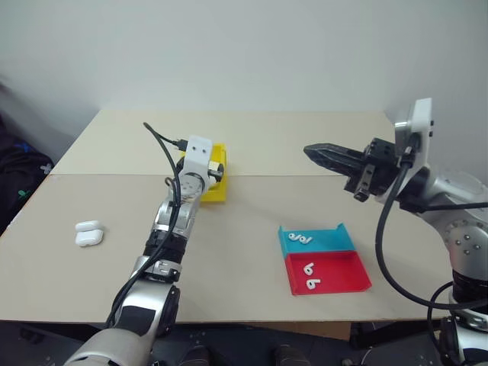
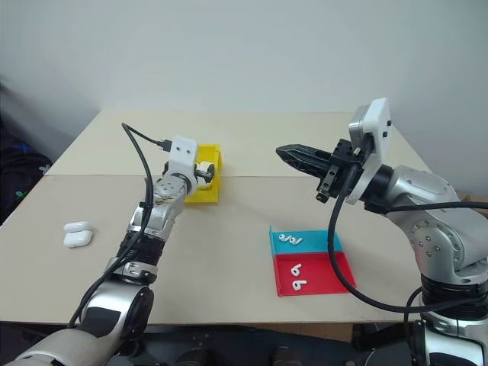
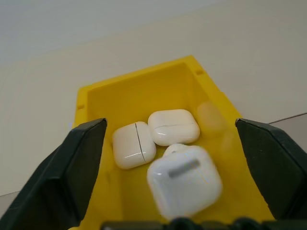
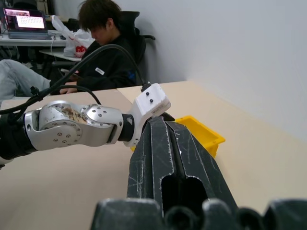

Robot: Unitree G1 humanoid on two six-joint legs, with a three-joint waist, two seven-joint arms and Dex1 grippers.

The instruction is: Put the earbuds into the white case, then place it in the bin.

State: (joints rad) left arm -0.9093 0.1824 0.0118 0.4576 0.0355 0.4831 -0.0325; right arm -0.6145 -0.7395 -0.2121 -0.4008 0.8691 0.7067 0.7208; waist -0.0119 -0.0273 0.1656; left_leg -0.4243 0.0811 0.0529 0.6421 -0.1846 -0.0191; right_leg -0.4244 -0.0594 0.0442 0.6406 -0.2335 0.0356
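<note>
While head views hide it, the splayed left pincer [image 3: 175, 158] frames the white case [image 3: 184, 180] over the bin [image 3: 144, 91]; right pincer [image 1: 320, 155] pinched closed.

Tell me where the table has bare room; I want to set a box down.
Free: between the tray and the left arm, the far half behind the bin, and left of the arm except for one case. Crowded: the bin, where the left end effector hovers over three cases.
</note>
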